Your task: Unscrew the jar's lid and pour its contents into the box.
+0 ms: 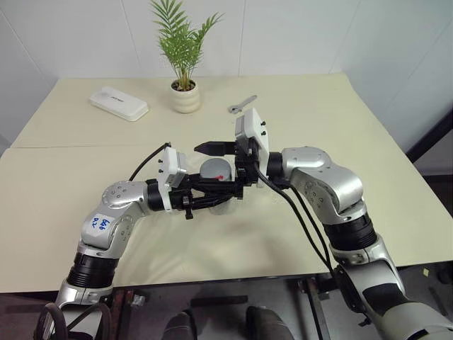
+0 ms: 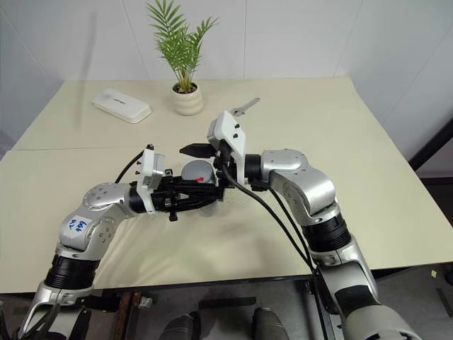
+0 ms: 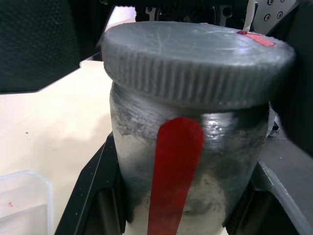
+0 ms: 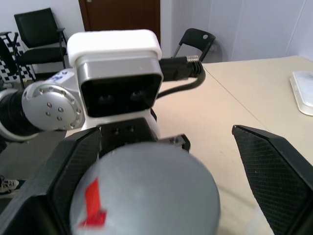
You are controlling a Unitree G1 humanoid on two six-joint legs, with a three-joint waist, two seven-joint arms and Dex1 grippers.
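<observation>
The grey translucent jar (image 3: pixel 186 161), marked with a red strip, is held upright above the table, and my left gripper (image 1: pixel 214 198) is shut on its body from the left. The ribbed grey lid (image 3: pixel 195 63) sits on the jar and carries a small red mark on top. My right gripper (image 4: pixel 171 161) comes in from the right and is open. Its two black fingers (image 4: pixel 274 171) straddle the lid (image 4: pixel 146 196) with a gap on only one side. A corner of the clear box (image 3: pixel 22 200) lies on the table below the jar. The contents are hidden behind the cloudy wall.
A potted palm in a white pot (image 1: pixel 185 98) stands at the back of the cream table (image 1: pixel 340 120). A flat white case (image 1: pixel 119 103) lies to its left and a metal wrench (image 1: pixel 242 104) to its right. A seam crosses the table's left half.
</observation>
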